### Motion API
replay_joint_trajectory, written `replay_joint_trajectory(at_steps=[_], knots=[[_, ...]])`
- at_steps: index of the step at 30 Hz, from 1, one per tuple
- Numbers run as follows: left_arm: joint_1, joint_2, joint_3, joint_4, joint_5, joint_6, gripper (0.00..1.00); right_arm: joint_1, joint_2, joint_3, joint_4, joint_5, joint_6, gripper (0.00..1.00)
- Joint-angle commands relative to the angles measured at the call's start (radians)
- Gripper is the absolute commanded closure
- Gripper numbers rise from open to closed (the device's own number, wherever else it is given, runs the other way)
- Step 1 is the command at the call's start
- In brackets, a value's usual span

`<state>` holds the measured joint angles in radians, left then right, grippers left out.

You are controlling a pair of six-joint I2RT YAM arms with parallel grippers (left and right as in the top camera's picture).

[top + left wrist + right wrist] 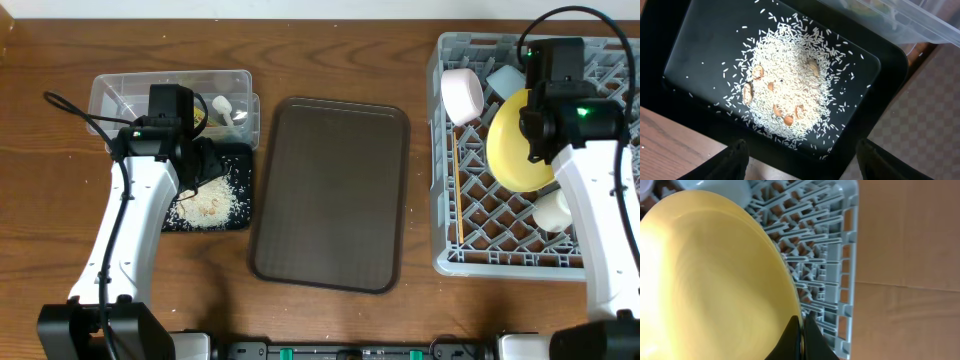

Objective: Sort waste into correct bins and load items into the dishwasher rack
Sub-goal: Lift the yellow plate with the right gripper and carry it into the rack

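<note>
Right claw [801,324] tight on yellow plate [710,280]

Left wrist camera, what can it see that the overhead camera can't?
Only the left wrist view shows clearly the small brown bits mixed into the rice, and the left gripper with its fingers wide apart. Only the overhead view shows the whole brown serving tray and the dishwasher rack with the yellow plate in it. Both show the rice lying in the black tray, next to the clear tub.

Dark brown serving tray [330,195] flat on wooden table [330,50]
</note>
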<state>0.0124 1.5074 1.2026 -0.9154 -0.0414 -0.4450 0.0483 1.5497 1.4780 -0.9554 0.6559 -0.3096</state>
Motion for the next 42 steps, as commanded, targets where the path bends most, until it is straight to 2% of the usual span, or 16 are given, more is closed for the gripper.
replay_joint_trajectory(at_steps=[1, 5, 8, 10, 11, 13, 15, 20, 27, 29, 30, 31, 33, 37, 42], knots=[[0.004, -0.004, -0.001, 0.0, -0.019, -0.003, 0.28, 0.014, 0.021, 0.006, -0.003, -0.05, 0.052, 0.99], [0.004, -0.004, -0.002, 0.0, -0.019, -0.003, 0.28, 0.039, 0.043, 0.006, -0.003, -0.144, 0.07, 0.98], [0.004, -0.004, -0.002, 0.0, -0.019, -0.003, 0.28, 0.048, 0.057, 0.006, -0.003, -0.196, 0.07, 0.92], [0.004, -0.004, -0.002, 0.0, -0.019, -0.002, 0.28, 0.051, 0.061, 0.006, -0.002, -0.235, 0.07, 0.83], [0.004, -0.004, -0.002, 0.0, -0.019, -0.003, 0.28, 0.051, 0.061, 0.006, -0.002, -0.259, 0.07, 0.72], [0.004, -0.004, -0.002, 0.0, -0.019, -0.003, 0.28, 0.051, 0.061, 0.006, -0.002, -0.318, 0.07, 0.57], [0.004, -0.004, -0.002, 0.0, -0.019, -0.003, 0.28, 0.051, 0.061, 0.006, 0.0, -0.353, 0.075, 0.56], [0.004, -0.004, -0.002, 0.0, -0.019, -0.002, 0.28, 0.034, 0.051, 0.007, 0.059, -0.385, 0.261, 0.51], [0.004, -0.004, -0.002, 0.0, -0.019, -0.002, 0.28, -0.019, 0.019, 0.006, 0.16, -0.594, 0.379, 0.25], [0.004, -0.004, -0.002, 0.0, -0.019, -0.002, 0.28, -0.042, 0.019, 0.006, 0.165, -0.593, 0.411, 0.13], [0.004, -0.004, -0.002, 0.0, -0.019, -0.002, 0.28, -0.056, 0.019, 0.006, 0.165, -0.593, 0.429, 0.03], [0.004, -0.004, -0.002, 0.0, -0.019, -0.002, 0.28, -0.072, 0.019, 0.006, 0.165, -0.593, 0.446, 0.01], [0.004, -0.004, -0.002, 0.0, -0.019, -0.002, 0.21, -0.104, 0.019, 0.006, 0.167, -0.594, 0.472, 0.01], [0.004, -0.004, -0.002, -0.001, -0.019, 0.01, 0.14, -0.164, 0.019, 0.006, 0.15, -0.634, 0.489, 0.01], [0.004, -0.004, -0.002, -0.04, -0.019, 0.032, 0.11, -0.186, 0.019, -0.002, 0.082, -0.671, 0.495, 0.01]])
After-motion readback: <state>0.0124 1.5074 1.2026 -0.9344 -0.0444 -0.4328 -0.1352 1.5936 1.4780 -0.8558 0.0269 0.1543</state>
